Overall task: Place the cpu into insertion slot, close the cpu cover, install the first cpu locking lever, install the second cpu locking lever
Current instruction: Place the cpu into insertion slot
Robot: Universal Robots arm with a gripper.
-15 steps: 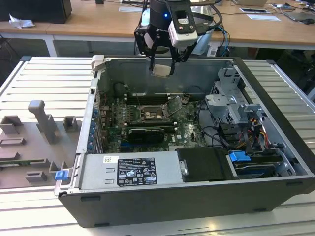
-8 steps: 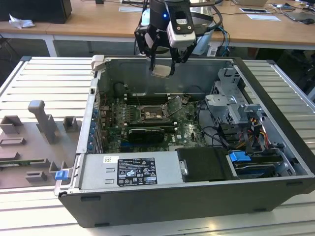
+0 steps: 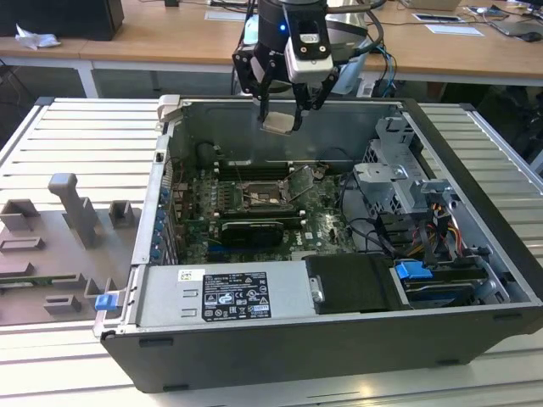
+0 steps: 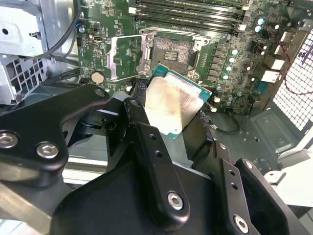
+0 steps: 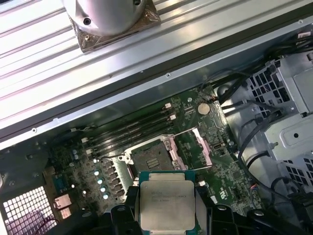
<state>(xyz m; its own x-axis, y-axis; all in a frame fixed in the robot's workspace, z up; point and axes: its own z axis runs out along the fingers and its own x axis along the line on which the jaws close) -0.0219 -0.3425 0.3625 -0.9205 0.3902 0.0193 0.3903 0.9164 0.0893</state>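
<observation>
**CPU held over open case, slot empty**

- The cpu [image 3: 279, 125] is in the air, clamped by two opposite edges between the fingers of the gripper [image 3: 282, 117], which are closed only as far as the chip's width. In both wrist views its silvery top faces the cameras [image 4: 172, 105] [image 5: 166, 203].
- Exterior view: the cpu hangs level with the case's far wall, clear of the board and at about 12 o'clock from the slot [image 3: 258, 193].
- The slot's dark centre is bare [image 4: 171, 51], with nothing seated in it.
- The cover [image 5: 200, 147] is swung open and stands up from the slot's edge, at 3 o'clock of the slot in the exterior view.
- Memory slots [image 3: 263, 166] lie just past the slot at 12 o'clock, and a black card [image 3: 250, 231] is near it at 6 o'clock.
- The drive cage [image 3: 399, 170] is at 3 o'clock, well apart.
- The case [image 3: 254, 360] lies open on a slatted table [image 3: 76, 136].
</observation>
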